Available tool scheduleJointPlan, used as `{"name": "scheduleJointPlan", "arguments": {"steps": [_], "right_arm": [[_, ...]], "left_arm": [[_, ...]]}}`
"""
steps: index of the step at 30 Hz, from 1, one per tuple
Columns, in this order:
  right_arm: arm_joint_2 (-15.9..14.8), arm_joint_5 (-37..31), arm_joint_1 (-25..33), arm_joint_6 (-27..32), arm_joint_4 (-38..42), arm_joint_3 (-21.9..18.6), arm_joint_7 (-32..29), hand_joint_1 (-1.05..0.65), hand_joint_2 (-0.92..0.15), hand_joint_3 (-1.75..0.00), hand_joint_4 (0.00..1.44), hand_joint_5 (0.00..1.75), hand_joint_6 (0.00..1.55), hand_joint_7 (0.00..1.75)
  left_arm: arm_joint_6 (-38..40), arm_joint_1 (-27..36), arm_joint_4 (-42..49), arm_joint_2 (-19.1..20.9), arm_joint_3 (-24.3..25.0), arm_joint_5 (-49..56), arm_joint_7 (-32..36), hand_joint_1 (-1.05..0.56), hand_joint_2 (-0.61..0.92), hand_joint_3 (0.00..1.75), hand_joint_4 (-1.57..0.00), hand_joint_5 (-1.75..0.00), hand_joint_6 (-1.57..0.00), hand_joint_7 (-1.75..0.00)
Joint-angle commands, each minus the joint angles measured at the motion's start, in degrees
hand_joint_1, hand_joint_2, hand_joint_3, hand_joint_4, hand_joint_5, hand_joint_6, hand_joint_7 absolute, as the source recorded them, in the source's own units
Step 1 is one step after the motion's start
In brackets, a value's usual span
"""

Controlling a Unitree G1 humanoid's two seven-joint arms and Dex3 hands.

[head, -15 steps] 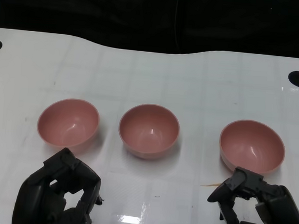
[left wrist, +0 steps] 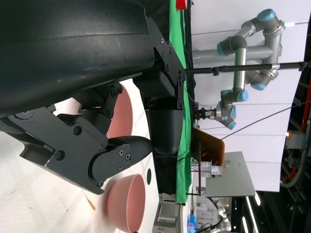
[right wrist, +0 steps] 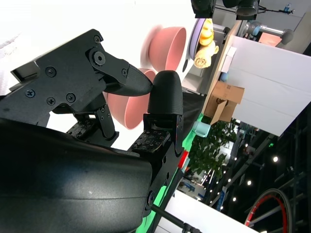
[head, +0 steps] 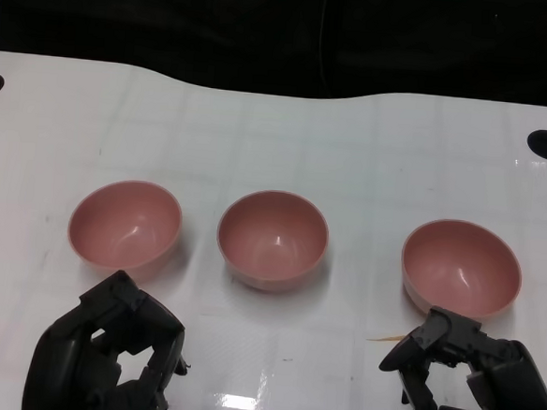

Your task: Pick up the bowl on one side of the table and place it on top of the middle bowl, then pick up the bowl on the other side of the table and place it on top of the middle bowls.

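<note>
From the head camera I see three pink bowls in a row on the white table (head: 371, 146): the left bowl (head: 125, 224), the middle bowl (head: 272, 239) and the right bowl (head: 461, 267), each standing alone and well apart from its neighbour. My left hand (head: 108, 358) sits just short of the left bowl, my right hand (head: 468, 373) just short of the right bowl; neither touches a rim. Compared with half a second ago, nothing has shifted: bowls and both hands lie where they were. I read that as a pause before the first reach, so no stacking has begun and both side bowls are yet to be lifted.

The left wrist camera, turned on its side, shows my left hand's fingers (left wrist: 104, 158) curled in towards each other with nothing between them. A pink bowl shows just behind them and another lies farther off, near the picture's lower edge. Beyond the table edge stand a green screen (left wrist: 181, 111) and a jointed arm (left wrist: 243, 53).

The right wrist camera shows my right hand's fingers (right wrist: 163, 102) likewise drawn in on nothing, tips near one another, with a bowl just behind them and another farther off. To take either bowl I judge that hand must first spread its fingers and move forward over the rim.
</note>
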Motion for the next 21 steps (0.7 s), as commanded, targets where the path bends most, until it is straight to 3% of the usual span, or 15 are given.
{"name": "scheduleJointPlan", "arguments": {"steps": [1, 6, 12, 15, 21], "right_arm": [[-0.29, 0.28, 0.10, 0.52, -0.95, -0.13, -0.25, -0.18, -0.63, -0.92, 0.84, 1.56, 0.80, 1.18], [-0.55, 1.94, -0.36, 1.71, -1.31, -0.25, 0.72, -0.18, -0.76, -0.60, 0.72, 1.32, 0.77, 0.92], [-3.16, -0.82, -0.58, 8.86, -5.56, -1.21, 0.47, -0.23, -0.71, -0.54, 0.52, 1.10, 0.61, 0.60], [-4.14, -3.40, -0.76, 10.34, -6.62, -1.75, -0.87, -0.28, -0.86, -0.18, 0.52, 0.94, 0.63, 0.27], [-5.44, -5.80, -1.81, 9.85, -6.32, -2.17, -2.23, -0.35, -0.91, -0.03, 0.35, 0.70, 0.54, 0.06]], "left_arm": [[-0.20, 0.29, -0.45, 0.38, 0.26, 0.15, 0.15, -0.16, 0.59, 0.96, -0.76, -1.68, -0.75, -1.42], [-0.14, 0.33, -0.48, 0.23, 0.19, 0.37, 0.36, -0.17, 0.59, 0.96, -0.75, -1.69, -0.74, -1.43], [-0.84, 0.16, -0.04, 0.28, 0.21, 0.26, -0.11, -0.16, 0.61, 0.95, -0.74, -1.69, -0.73, -1.43], [-0.60, 0.27, -0.23, 0.32, 0.18, 0.19, -0.11, -0.16, 0.61, 0.94, -0.75, -1.69, -0.73, -1.42], [-0.35, 0.43, -0.56, 0.17, 0.14, 0.51, 0.26, -0.17, 0.64, 0.89, -0.76, -1.68, -0.74, -1.41]]}}
